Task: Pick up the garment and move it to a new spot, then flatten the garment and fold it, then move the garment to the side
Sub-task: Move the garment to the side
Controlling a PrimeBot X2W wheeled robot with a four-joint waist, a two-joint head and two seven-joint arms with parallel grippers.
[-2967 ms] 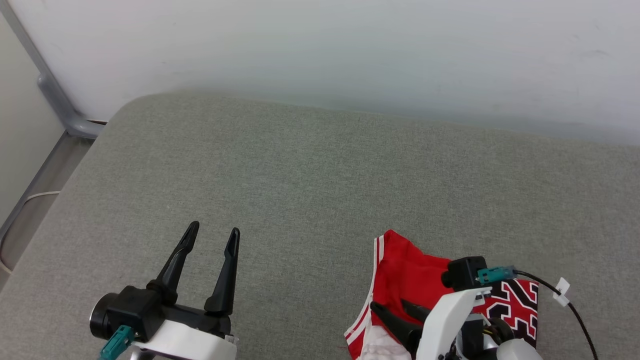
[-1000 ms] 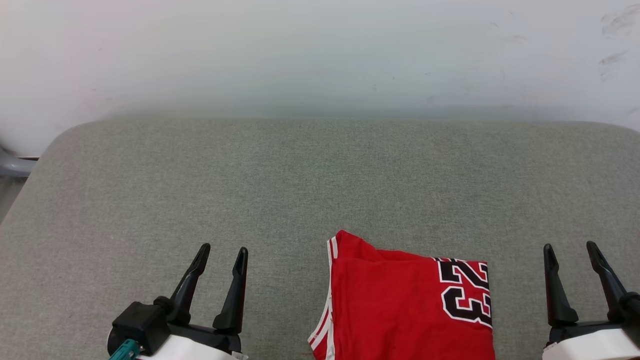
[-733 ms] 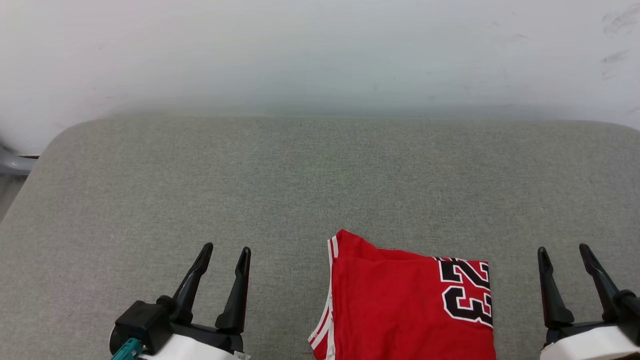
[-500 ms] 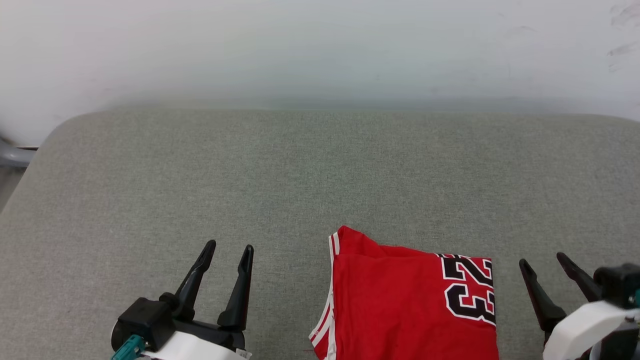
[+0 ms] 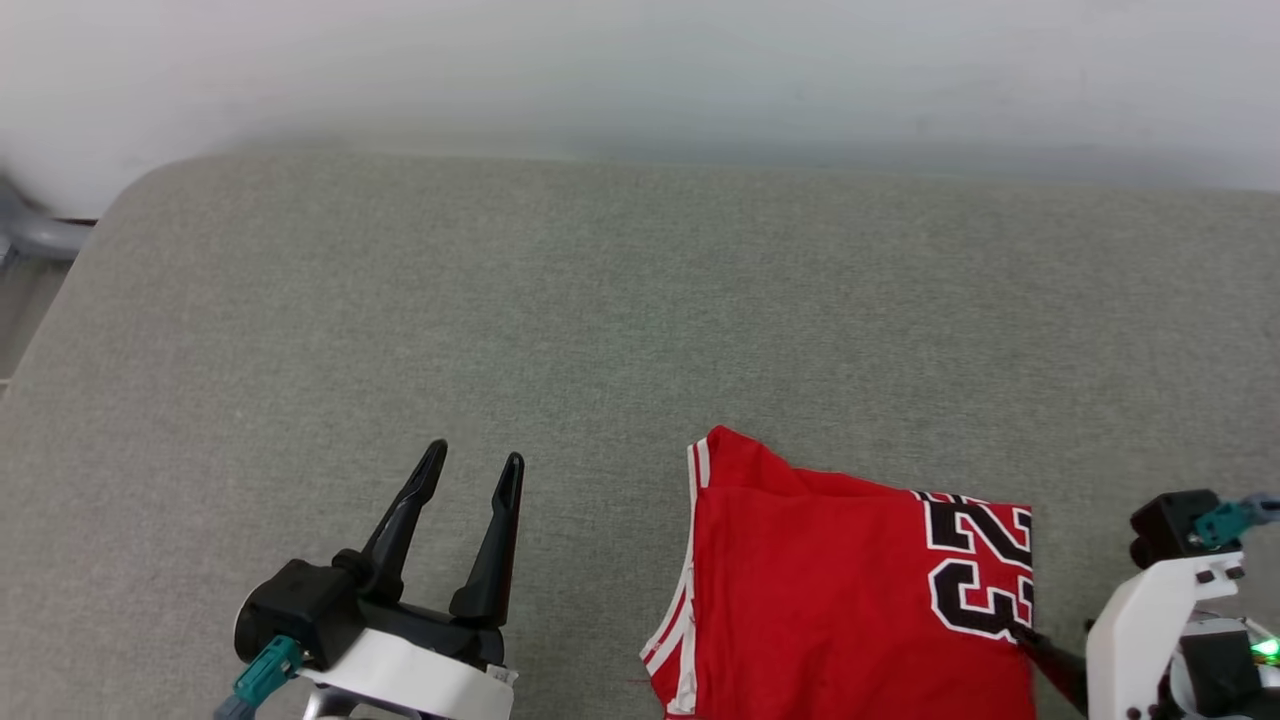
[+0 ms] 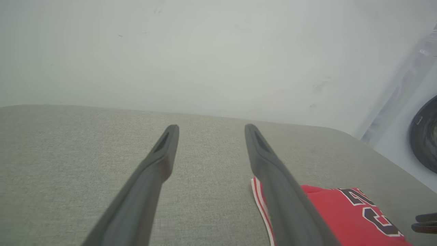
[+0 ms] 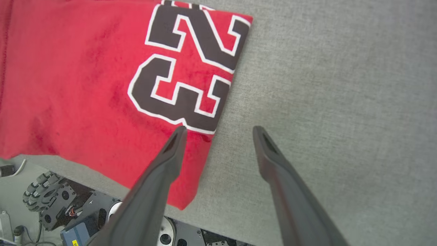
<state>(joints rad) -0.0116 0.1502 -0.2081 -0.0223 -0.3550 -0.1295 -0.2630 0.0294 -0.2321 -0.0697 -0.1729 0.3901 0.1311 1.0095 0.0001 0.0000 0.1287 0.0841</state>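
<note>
The garment (image 5: 840, 590) is laid folded on the grey fabric-covered tabletop (image 5: 600, 300), at its near edge and right of the middle, with the red side up. The black, white-edged "23" (image 5: 975, 570) is seen along the garment's right edge, and the red-white striped trim (image 5: 685, 610) runs down its left edge. A white wall (image 5: 640, 60) is seen behind the far edge of the tabletop. The left hand (image 5: 475, 456) is held released above the bare tabletop, well to the left of the garment, its two dark fingers spread and pointed toward the far side; nothing is gripped between them. In the left wrist view the garment (image 6: 341, 212) is partly covered by one finger of that hand (image 6: 210, 128). The right hand (image 7: 219, 129) is also released, with its fingers apart and set astride the garment's right edge near the near right corner: one fingertip is placed over the red cloth (image 7: 85, 85) just below the "3", and the other over the bare grey tabletop. Whether the cloth is touched cannot be told. The robot's wheeled base (image 7: 44, 194) is seen below the tabletop's near edge.
</note>
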